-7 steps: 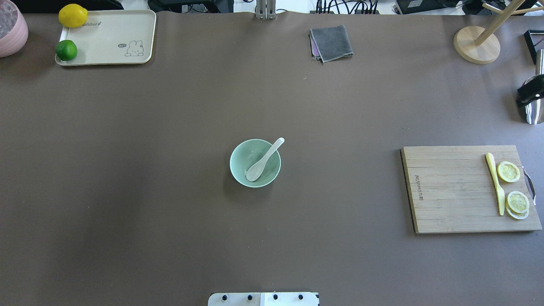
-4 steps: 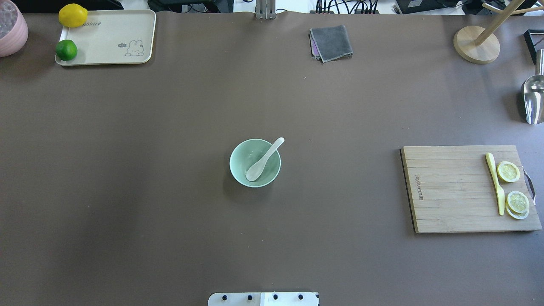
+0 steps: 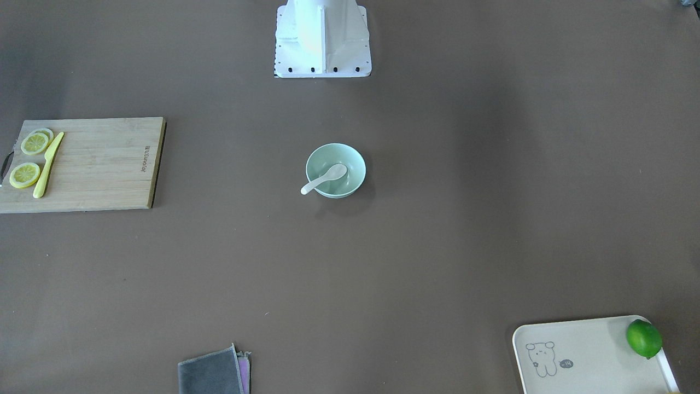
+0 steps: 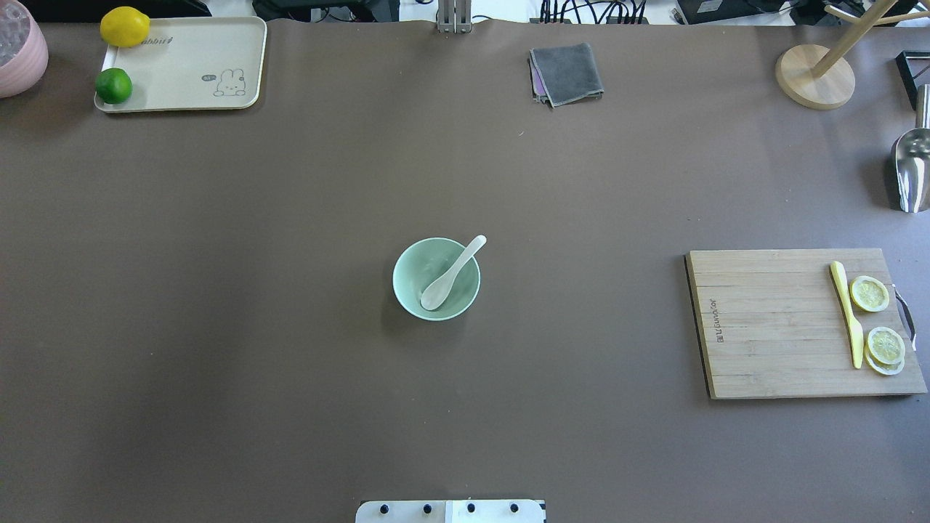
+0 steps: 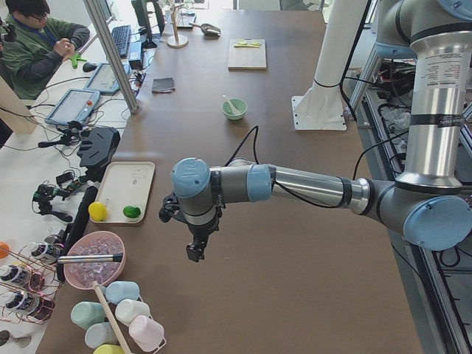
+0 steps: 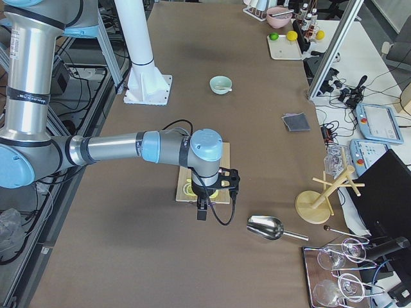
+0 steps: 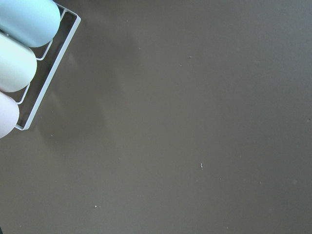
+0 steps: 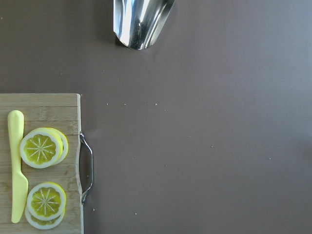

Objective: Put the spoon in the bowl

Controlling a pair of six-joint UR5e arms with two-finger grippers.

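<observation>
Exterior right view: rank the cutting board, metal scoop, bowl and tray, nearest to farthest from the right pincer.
1. Cutting board, just by the right pincer.
2. Metal scoop, beside it, near end.
3. Bowl, mid-table.
4. Tray, far end.

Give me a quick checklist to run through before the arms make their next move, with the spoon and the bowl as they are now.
1. Scoop of the small white soup spoon inside the round pale mint-green bowl: ok.
2. Bowl upright: ok.
3. Spoon handle resting on the rim, tip poking past it: ok.
4. The left pincer clear of the bowl: ok.
5. The right pincer clear of the bowl, by the wooden cutting board: ok.
6. Pincers open or shut: cannot tell.
</observation>
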